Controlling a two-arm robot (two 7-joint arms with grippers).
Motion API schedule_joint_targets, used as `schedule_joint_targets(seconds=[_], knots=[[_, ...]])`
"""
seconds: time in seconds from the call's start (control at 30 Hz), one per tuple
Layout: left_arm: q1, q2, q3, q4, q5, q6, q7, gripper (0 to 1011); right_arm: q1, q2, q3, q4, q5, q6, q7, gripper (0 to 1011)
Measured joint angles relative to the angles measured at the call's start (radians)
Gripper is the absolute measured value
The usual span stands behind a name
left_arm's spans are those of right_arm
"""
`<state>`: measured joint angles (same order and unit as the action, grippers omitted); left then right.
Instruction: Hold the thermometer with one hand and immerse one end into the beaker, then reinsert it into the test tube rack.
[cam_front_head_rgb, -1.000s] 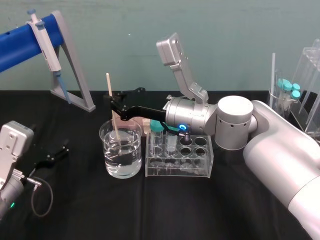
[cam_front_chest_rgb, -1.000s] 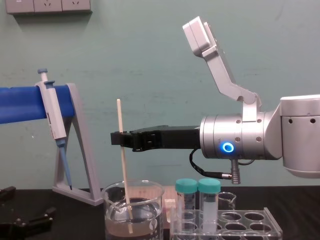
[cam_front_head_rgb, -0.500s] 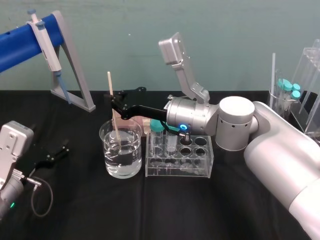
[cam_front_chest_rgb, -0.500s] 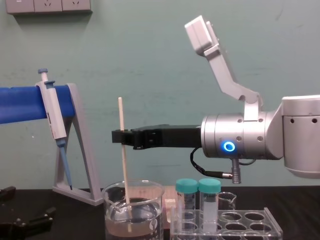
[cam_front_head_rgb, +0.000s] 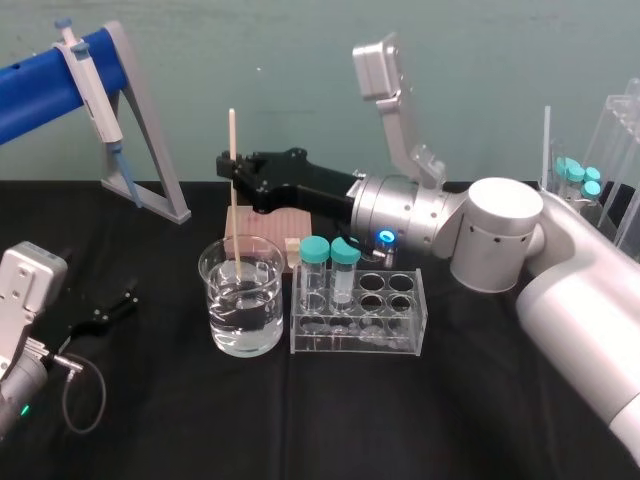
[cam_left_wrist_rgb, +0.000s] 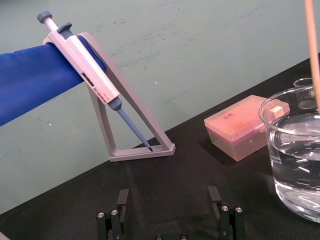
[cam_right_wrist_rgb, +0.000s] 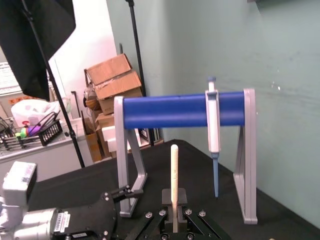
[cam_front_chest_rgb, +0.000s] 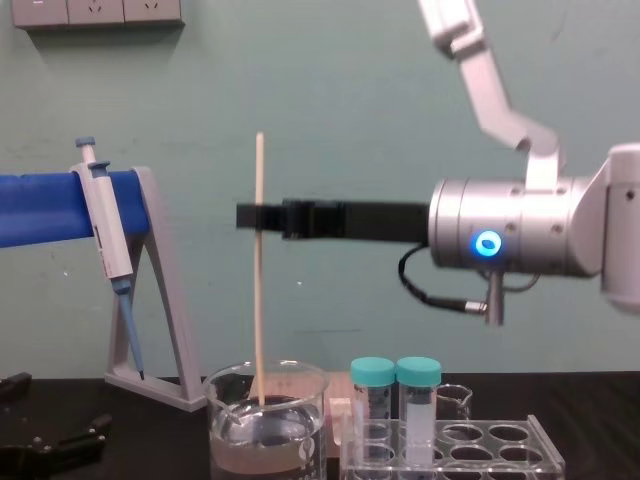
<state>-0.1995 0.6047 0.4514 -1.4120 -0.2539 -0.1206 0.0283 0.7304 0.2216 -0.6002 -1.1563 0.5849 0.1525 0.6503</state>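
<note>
The right gripper (cam_front_chest_rgb: 258, 215) is reaching in over the table with its jaws clamped on the thermometer (cam_front_chest_rgb: 259, 300), pinching it in its upper part and holding it upright. The rod's lower end is hanging inside the mouth of the beaker (cam_front_head_rgb: 272, 300), right around the water line; whether the tip is wet I cannot tell. Just to the beaker's right the test tube rack (cam_front_head_rgb: 350, 340) is waiting, with two capped tubes (cam_front_head_rgb: 316, 262) standing in its back row and open holes beside them. The left gripper (cam_left_wrist_rgb: 169, 197) is lying parked on the black table at the left, fingers apart. As for handling, I'm judging this rod as very light and stiff, so weight is not the problem; slenderness is. A smooth stick this thin is likely to pivot or slide in a two-finger pinch, and it could snap if it is pushed sideways against the glass rim or a rack hole. The high grip is looking sensible: it is leaving a long free length below for going into a hole, but it is also letting any small tilt at the jaws swing the tip wide, so squeeze firmly and keep it plumb.
</note>
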Motion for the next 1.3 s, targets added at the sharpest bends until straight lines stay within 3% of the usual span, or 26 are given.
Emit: schedule_joint_targets(seconds=[0.3, 0.63, 0.83, 1.07, 1.3], knots=[[0.0, 0.0, 0.0, 0.0, 0.0, 0.0, 0.0, 1004, 0.004, 0.079, 0.016, -0.127, 0.023, 0.05, -0.025, 47], [0.0, 0.0, 0.0, 0.0, 0.0, 0.0, 0.0, 1004, -0.02, 0.2, 0.071, -0.277, 0.052, 0.101, -0.101, 48], [0.0, 0.0, 0.0, 0.0, 0.0, 0.0, 0.0, 1004, -0.089, 0.285, 0.129, -0.374, 0.072, 0.134, -0.193, 47], [0.0, 0.0, 0.0, 0.0, 0.0, 0.0, 0.0, 1004, -0.179, 0.34, 0.166, -0.452, 0.048, 0.132, -0.283, 47], [0.0, 0.0, 0.0, 0.0, 0.0, 0.0, 0.0, 1004, -0.256, 0.36, 0.201, -0.484, 0.015, 0.118, -0.335, 47]])
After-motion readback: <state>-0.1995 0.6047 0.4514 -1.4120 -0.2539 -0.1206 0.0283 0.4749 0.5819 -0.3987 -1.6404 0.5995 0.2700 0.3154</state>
